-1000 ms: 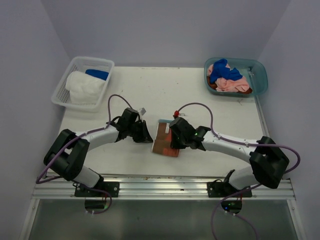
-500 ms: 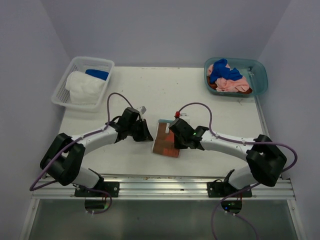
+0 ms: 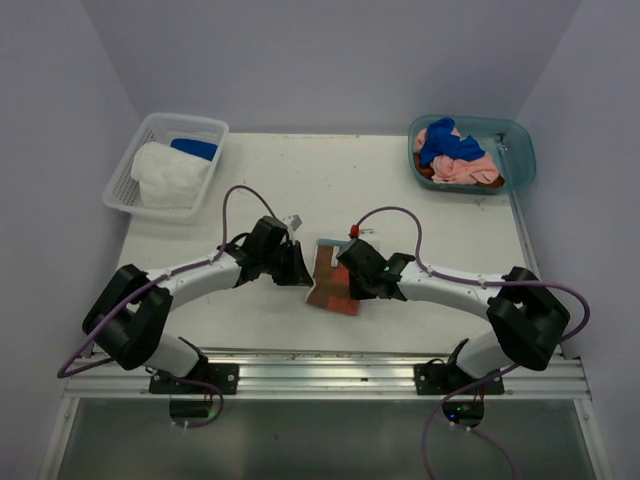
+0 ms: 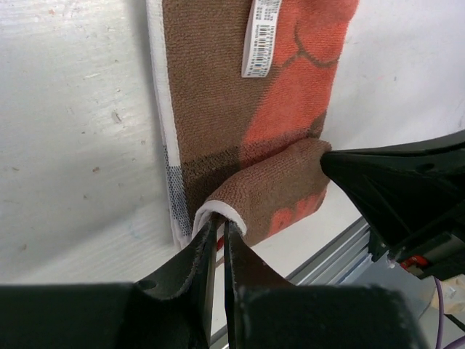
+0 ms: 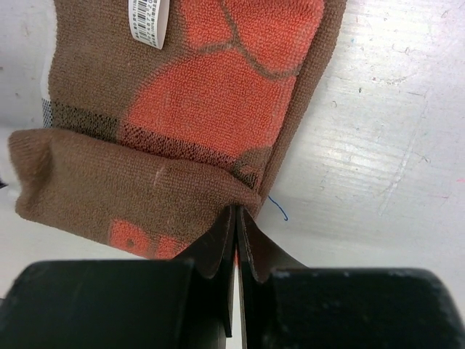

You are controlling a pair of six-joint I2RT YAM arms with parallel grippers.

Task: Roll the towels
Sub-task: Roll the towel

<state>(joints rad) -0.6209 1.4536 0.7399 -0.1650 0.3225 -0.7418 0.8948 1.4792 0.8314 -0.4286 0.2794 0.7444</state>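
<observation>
Arms [image 3: 190,272] lay low, converging at bench [image 3: 400,200] centre; left pincer [image 4: 218,229] and right pincer [image 5: 236,214] each pinched brown towel's [image 3: 322,292] folded edge. Basket [image 3: 185,120] at 10 o'clock held white towel [image 3: 168,175], blue towel [image 3: 194,148]; tub [image 3: 528,160] at 2 o'clock, pink towels [image 3: 465,168], second blue towel [image 3: 445,143].

Towel [image 3: 322,288] on table [image 3: 370,185], near front edge

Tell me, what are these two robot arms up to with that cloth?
Both arms are working on one brown towel with orange patches, lying in the middle of the table. The left gripper and the right gripper each pinch its near edge, which is folded over onto the rest, like the start of a roll. Other towels lie heaped in the teal tub.
</observation>
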